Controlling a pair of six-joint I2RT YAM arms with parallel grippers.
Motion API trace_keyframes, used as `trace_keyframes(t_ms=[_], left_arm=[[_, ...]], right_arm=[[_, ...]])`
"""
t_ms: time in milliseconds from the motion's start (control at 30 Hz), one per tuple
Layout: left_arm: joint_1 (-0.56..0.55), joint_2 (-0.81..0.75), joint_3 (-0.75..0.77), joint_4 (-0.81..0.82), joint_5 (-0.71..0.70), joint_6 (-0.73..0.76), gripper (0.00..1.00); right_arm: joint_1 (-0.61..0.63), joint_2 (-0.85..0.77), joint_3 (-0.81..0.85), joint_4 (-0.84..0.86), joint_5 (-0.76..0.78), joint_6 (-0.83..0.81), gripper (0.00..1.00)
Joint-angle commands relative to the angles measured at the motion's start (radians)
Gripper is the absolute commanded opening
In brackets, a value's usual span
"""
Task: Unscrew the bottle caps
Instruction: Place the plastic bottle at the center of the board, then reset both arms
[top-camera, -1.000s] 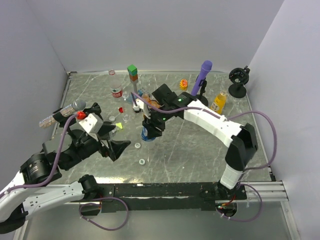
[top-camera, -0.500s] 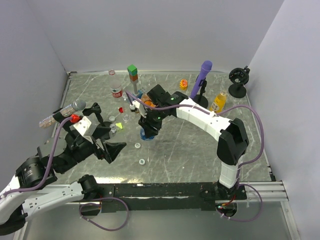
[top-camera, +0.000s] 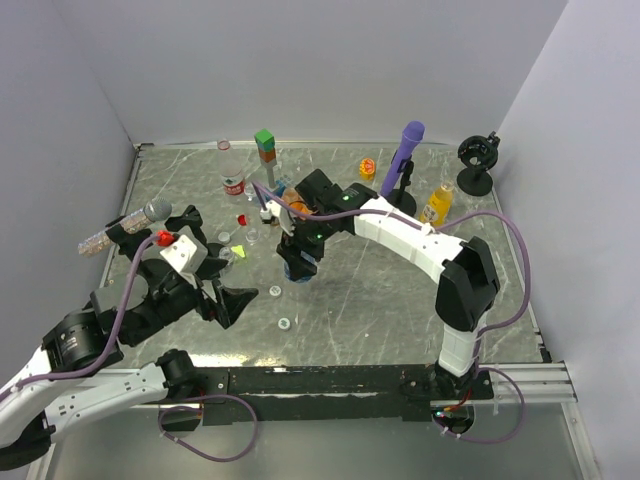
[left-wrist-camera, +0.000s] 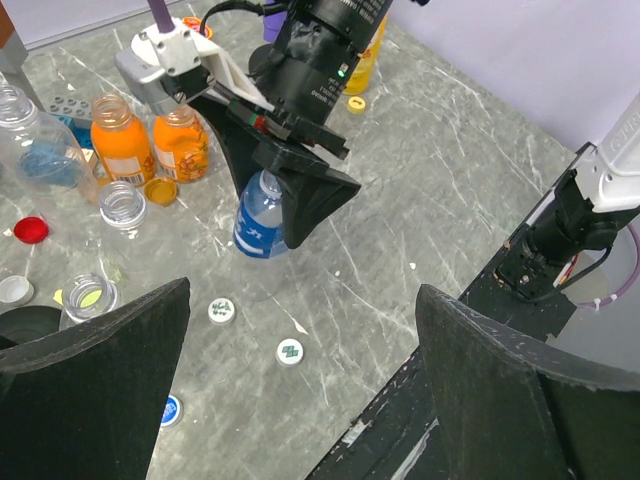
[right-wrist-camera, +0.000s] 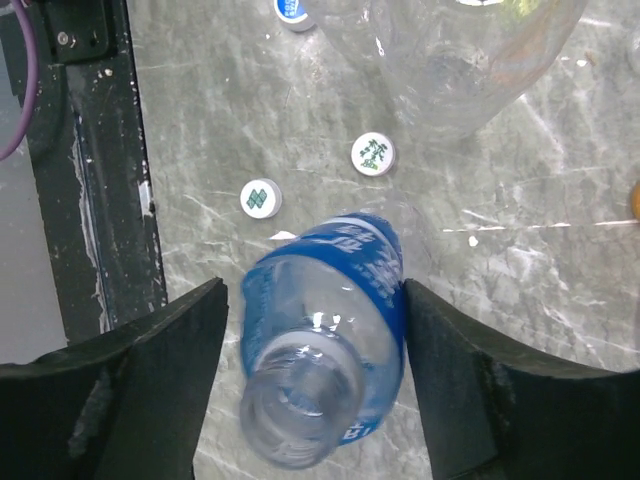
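Right gripper has its jaws spread around the squat clear plastic bottle with the blue label. One finger sits right against it and a sliver of table shows on the other side, so I can't tell if it's actually squeezing. That bottle sits upright on the grey marbled table, mouth uncapped. Two small white round caps with green print lie just beside the bottle on its near side, with a blue cap a little beyond them. Two orange bottles stand near the bottle's far side. Left gripper hangs wide open, closer to the arm bases than the bottle, holding nothing.
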Motion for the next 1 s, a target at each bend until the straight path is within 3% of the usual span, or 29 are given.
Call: trace_keyframes(t_ms=[0,67,100,400,567,667,800,967], left_arm=[[0.003,0.022,0.0,0.043,0.015,-0.018,0.97],[0.003,0.03,0.003,0.049,0.017,-0.018,0.97],[0.003,0.031,0.003,0.053,0.021,-0.017,0.97],[0.003,0.064,0.011,0.092,0.046,-0.02,0.97],[0.003,0.071,0.026,0.148,0.014,-0.055,0.97],[0.003,0.087,0.037,0.206,-0.06,-0.077,0.97],[0.004,0.192,0.103,0.238,-0.104,-0.055,0.97],[0.104,0.37,0.235,0.27,-0.079,-0.025,0.97]], right_arm=[[-0.006,-0.087,-0.006,0.001,-0.015,0.009,0.79],[-0.006,-0.107,-0.003,0.0,-0.013,0.006,0.88],[-0.006,-0.121,-0.002,-0.002,-0.011,0.001,0.99],[-0.052,-0.235,0.033,-0.037,-0.031,-0.016,0.99],[-0.115,-0.38,-0.008,-0.031,-0.085,-0.033,0.99],[-0.21,-0.511,-0.086,0.021,-0.117,0.009,0.99],[-0.447,-0.704,-0.212,0.09,-0.237,0.114,0.99],[-0.553,-0.914,-0.351,0.168,-0.035,0.185,0.99]])
